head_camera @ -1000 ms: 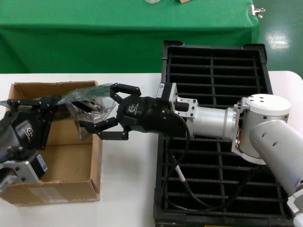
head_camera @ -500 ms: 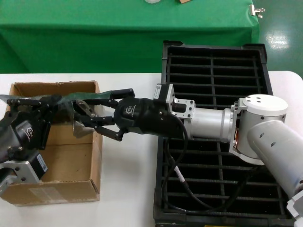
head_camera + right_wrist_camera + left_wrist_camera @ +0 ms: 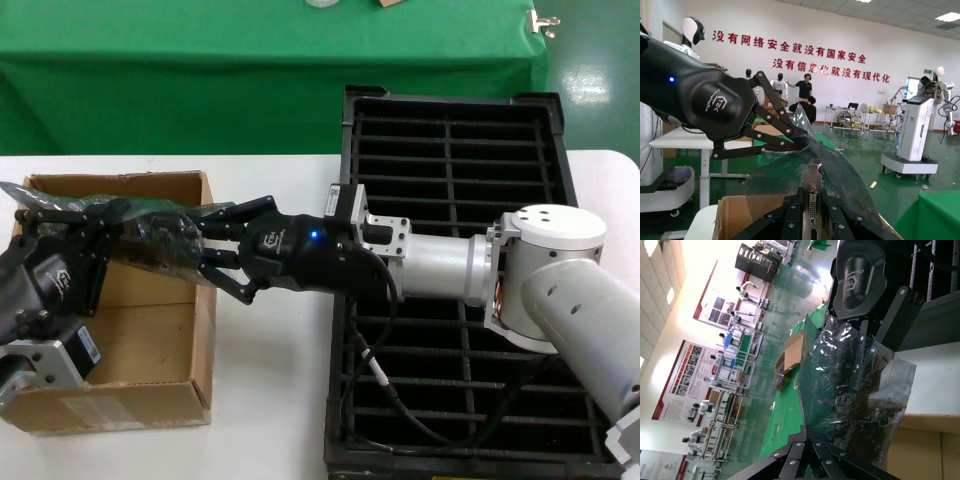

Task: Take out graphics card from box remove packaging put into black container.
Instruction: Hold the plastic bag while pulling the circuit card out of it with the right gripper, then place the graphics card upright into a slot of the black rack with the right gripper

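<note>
- Crinkly grey-green plastic, the packaging (image 3: 160, 238), hangs in the air just above the box (image 3: 120, 330), over its far right corner, stretched between my two end effectors.
- I judge the graphics card (image 3: 813, 195) is inside that bag: the right wrist view shows its silver bracket standing between the right end effector's fingers (image 3: 790, 220), with the film draped beyond it.
- My right end effector (image 3: 205, 250) reaches in from the black container (image 3: 450, 130) side, level with the box's right wall, and it is clenched on the card's bracket end.
- My left end effector (image 3: 85, 225) sits over the box's far left part, pinched on the opposite end of the bag; in the left wrist view the film (image 3: 850, 385) runs from its fingertips (image 3: 805, 447) straight to the other one.
- What the next move turns on, as I read it: the card's long axis lies along the line between the two end effectors, parallel to the box's far wall, so pulling them apart along that line should slide the card out of the bag toward the black container.
- My right arm is the nearer one to the black container, which lies on the bench just right of the box, so I would carry the card across with it.
- I cannot tell how much of the card is already clear of the bag's mouth.
</note>
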